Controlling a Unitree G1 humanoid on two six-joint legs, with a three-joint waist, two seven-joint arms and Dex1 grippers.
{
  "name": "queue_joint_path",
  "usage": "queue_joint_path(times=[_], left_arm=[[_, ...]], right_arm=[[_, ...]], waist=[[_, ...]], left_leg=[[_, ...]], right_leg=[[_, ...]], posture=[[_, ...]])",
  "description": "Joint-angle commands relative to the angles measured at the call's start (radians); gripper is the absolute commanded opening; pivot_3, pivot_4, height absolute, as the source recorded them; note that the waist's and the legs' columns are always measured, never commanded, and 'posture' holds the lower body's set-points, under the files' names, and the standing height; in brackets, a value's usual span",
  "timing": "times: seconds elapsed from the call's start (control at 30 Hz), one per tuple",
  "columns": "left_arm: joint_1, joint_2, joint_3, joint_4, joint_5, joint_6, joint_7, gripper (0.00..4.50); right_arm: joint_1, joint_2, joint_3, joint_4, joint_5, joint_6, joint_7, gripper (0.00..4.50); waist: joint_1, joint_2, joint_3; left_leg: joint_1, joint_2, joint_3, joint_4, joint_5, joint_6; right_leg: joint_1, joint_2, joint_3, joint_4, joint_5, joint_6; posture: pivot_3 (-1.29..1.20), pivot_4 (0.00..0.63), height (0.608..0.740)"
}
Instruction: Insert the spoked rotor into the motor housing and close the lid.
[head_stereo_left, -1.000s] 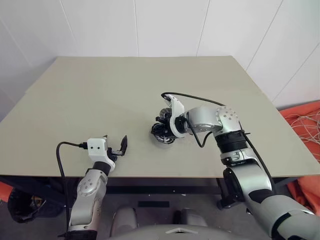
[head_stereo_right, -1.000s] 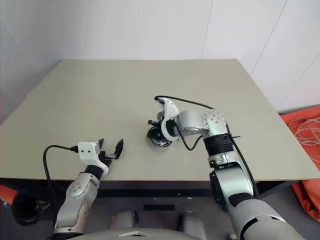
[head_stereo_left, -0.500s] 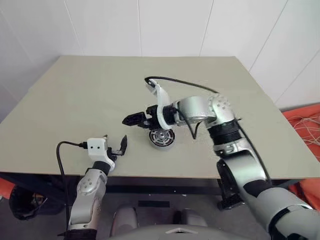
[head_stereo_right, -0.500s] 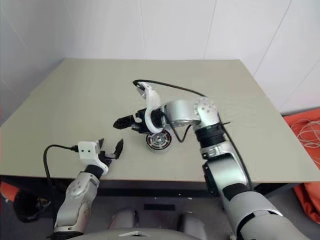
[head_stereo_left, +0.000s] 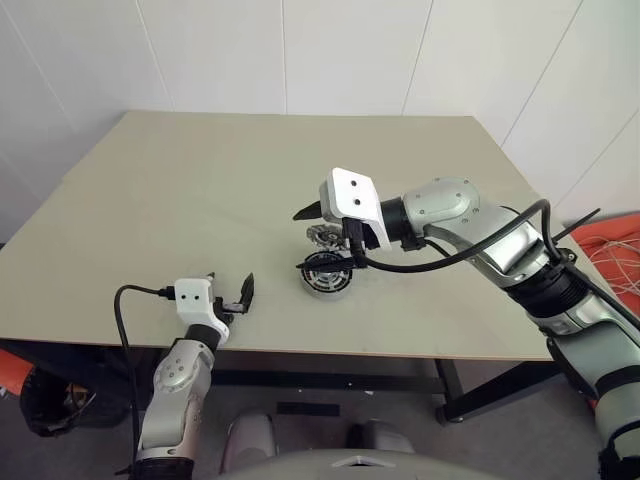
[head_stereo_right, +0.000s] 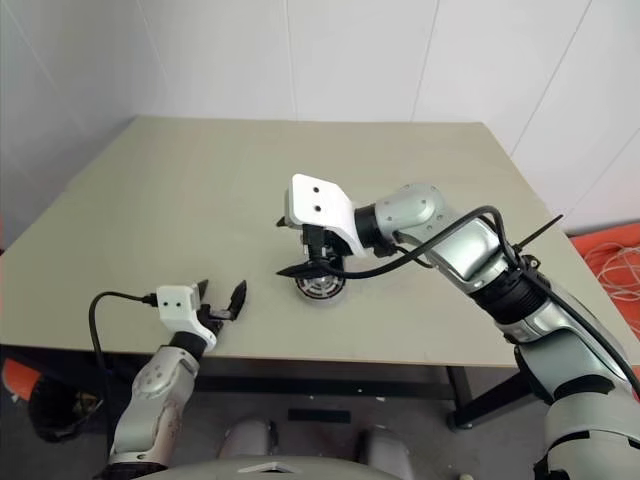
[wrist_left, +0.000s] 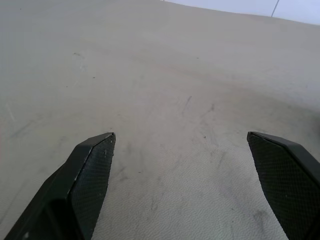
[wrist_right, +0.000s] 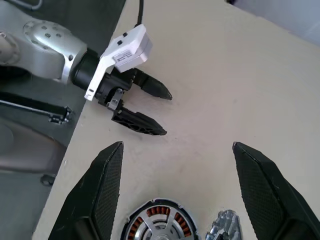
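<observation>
- Fingers of the right gripper spread wide, empty, hanging above the motor housing.
- Fingers of the left gripper also wide apart, empty, at the counter's near edge.
- Inside the housing: copper windings around a silver hub, as seen from the right wrist.
- Just beside it, a silvery finned part, cut off, identity unclear.
- Plenty of bare counter all around.

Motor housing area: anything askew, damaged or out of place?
Nothing stands out. The motor housing sits flat on the table, its copper windings uncovered, and a finned grey piece, likely the lid, lies beside it.
</observation>
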Motion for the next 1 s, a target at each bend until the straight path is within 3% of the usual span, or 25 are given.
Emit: queue_joint_path(times=[0.03,0.43,0.67,1.0], left_arm=[[-0.014,-0.001,-0.002,-0.017,-0.011,-0.019,-0.007,4.5],[-0.007,-0.006,-0.007,-0.048,-0.008,-0.003,0.006,4.5],[-0.006,-0.007,-0.009,-0.068,-0.008,0.015,0.012,4.5],[-0.003,-0.006,-0.01,-0.075,-0.009,0.022,0.015,4.5]], right_arm=[[0.0,0.024,-0.061,0.045,-0.089,-0.124,0.079,3.94],[0.044,0.011,-0.018,0.211,-0.355,-0.551,0.441,3.94],[0.017,0.059,0.023,0.41,-0.521,-0.749,0.491,3.94],[-0.021,0.16,0.026,0.587,-0.645,-0.848,0.459,3.94]], waist=[[-0.001,0.0,0.0],[-0.007,0.0,0.0],[-0.029,0.0,0.0],[-0.044,0.0,0.0]], left_leg=[[0.0,0.0,0.0,0.001,0.0,0.0],[0.003,0.001,0.0,0.003,-0.001,0.002],[0.002,0.005,0.0,0.009,-0.003,0.006],[0.001,0.007,0.001,0.011,-0.005,0.009]], right_leg=[[0.0,0.0,0.0,0.0,0.0,-0.001],[0.004,0.001,-0.001,0.0,0.003,-0.004],[0.005,0.001,-0.002,0.001,0.003,-0.005],[0.005,0.001,-0.002,0.002,0.005,-0.009]], posture=[[0.0,0.0,0.74],[0.0,0.0,0.74],[0.0,0.0,0.74],[0.0,0.0,0.74]])
